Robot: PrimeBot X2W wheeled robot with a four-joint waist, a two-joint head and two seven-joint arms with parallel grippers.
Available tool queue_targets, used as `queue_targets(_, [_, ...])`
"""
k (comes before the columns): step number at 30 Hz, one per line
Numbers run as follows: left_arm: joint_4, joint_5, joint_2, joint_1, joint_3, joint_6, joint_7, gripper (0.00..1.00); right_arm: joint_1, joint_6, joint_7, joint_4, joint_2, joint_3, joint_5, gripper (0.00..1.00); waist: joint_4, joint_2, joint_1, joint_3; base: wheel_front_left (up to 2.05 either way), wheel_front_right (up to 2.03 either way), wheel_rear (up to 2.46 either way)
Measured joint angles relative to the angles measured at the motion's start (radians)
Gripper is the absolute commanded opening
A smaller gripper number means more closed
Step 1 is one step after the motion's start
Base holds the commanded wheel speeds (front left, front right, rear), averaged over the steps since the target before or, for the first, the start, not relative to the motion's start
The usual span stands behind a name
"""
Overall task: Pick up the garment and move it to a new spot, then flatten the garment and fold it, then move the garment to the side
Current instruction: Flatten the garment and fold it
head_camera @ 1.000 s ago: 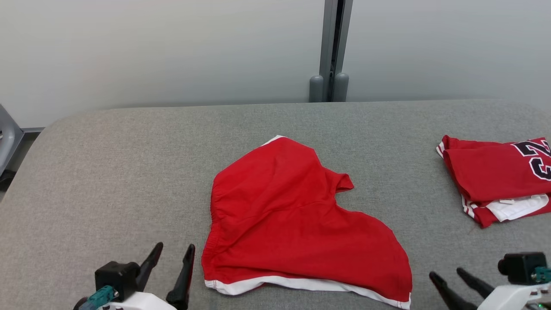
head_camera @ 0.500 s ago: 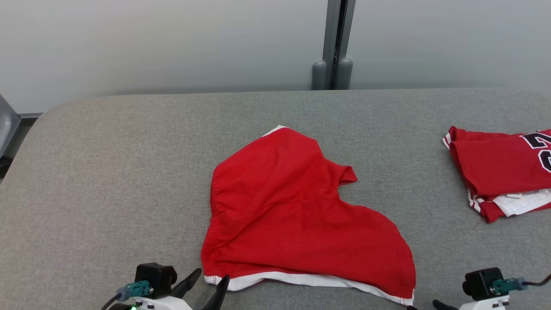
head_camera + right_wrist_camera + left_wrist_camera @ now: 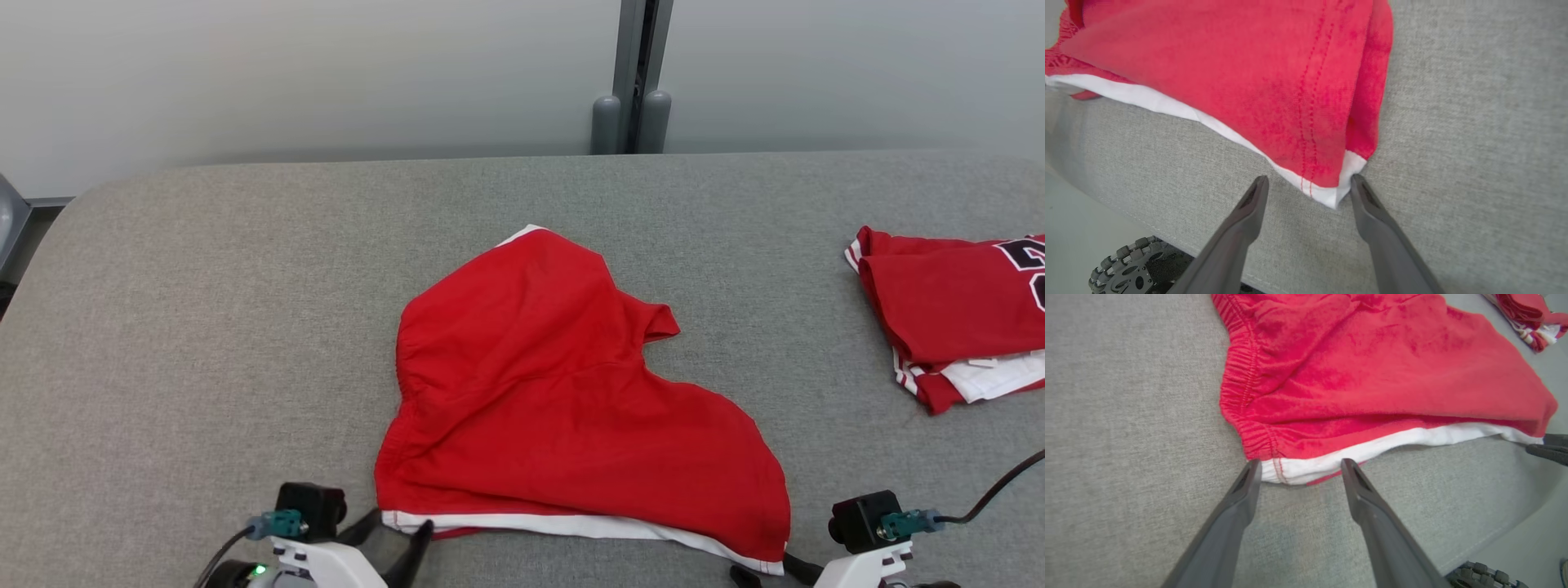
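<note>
The garment [image 3: 555,408] is a pair of red shorts with white trim, lying spread in the middle of the grey table [image 3: 204,327]. My left gripper [image 3: 398,527] is open at its near left corner. In the left wrist view the left gripper's [image 3: 1300,463] fingertips straddle the white-trimmed corner beside the gathered waistband of the garment [image 3: 1372,375]. My right gripper [image 3: 763,567] is open at the near right corner. In the right wrist view the right gripper [image 3: 1308,179] has the white hem corner of the garment [image 3: 1229,61] between its tips. Neither gripper holds cloth.
A second folded red jersey [image 3: 955,302] with dark numbers lies at the table's right edge. A grey post [image 3: 633,82] stands behind the table. The table's front edge is close below both grippers, with a base wheel [image 3: 1120,269] beneath it.
The head camera has shifted a little. My left gripper moved right to the garment's near left corner, and my right gripper moved left to its near right corner. Both stay open.
</note>
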Motion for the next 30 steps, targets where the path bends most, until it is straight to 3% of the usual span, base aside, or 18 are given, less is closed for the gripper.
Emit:
queue_targets(7, [0.082,0.024,0.009,-0.050,0.020,0.036,-0.042,1.00,-0.027,0.000,-0.023,0.016,-0.002,0.024,-0.008,1.00,-0.004,0.0000,0.0000,0.012,0.00,0.00,0.00])
queue_targets(15, [0.160,-0.005,-0.002,-0.083,0.008,0.024,-0.043,1.00,-0.051,0.000,-0.040,0.028,-0.002,0.053,-0.002,1.00,-0.012,0.0000,0.0000,0.015,0.00,0.00,0.00])
queue_targets(16, [0.168,-0.013,-0.005,-0.087,0.004,0.021,-0.043,1.00,-0.054,0.000,-0.040,0.032,-0.002,0.057,0.002,0.95,-0.013,0.0000,0.0000,0.014,0.00,0.00,0.00])
queue_targets(17, [0.175,-0.020,-0.005,-0.091,-0.001,0.020,-0.043,0.87,-0.057,0.000,-0.044,0.035,-0.002,0.061,0.003,0.61,-0.013,0.0000,0.0000,0.014,0.00,0.00,0.00])
queue_targets(19, [0.187,-0.030,-0.005,-0.094,-0.009,0.013,-0.039,0.41,-0.061,0.000,-0.048,0.042,-0.002,0.067,0.005,0.26,-0.013,0.0000,0.0000,0.011,0.00,0.00,0.00])
queue_targets(20, [0.192,-0.035,-0.004,-0.094,-0.012,0.012,-0.039,0.23,-0.062,0.000,-0.049,0.044,-0.003,0.070,0.010,0.10,-0.013,0.0000,0.0000,0.010,0.00,0.00,0.00])
queue_targets(21, [0.195,-0.039,-0.002,-0.094,-0.016,0.012,-0.039,0.00,-0.062,0.000,-0.049,0.046,-0.003,0.073,0.011,0.00,-0.013,0.0000,0.0000,0.009,0.00,0.00,0.00])
queue_targets(30, [0.160,-0.065,0.024,-0.091,-0.022,0.004,-0.070,0.00,-0.070,0.000,-0.095,0.024,-0.023,0.075,0.011,0.00,-0.008,0.0000,0.0000,-0.011,0.00,0.00,0.00])
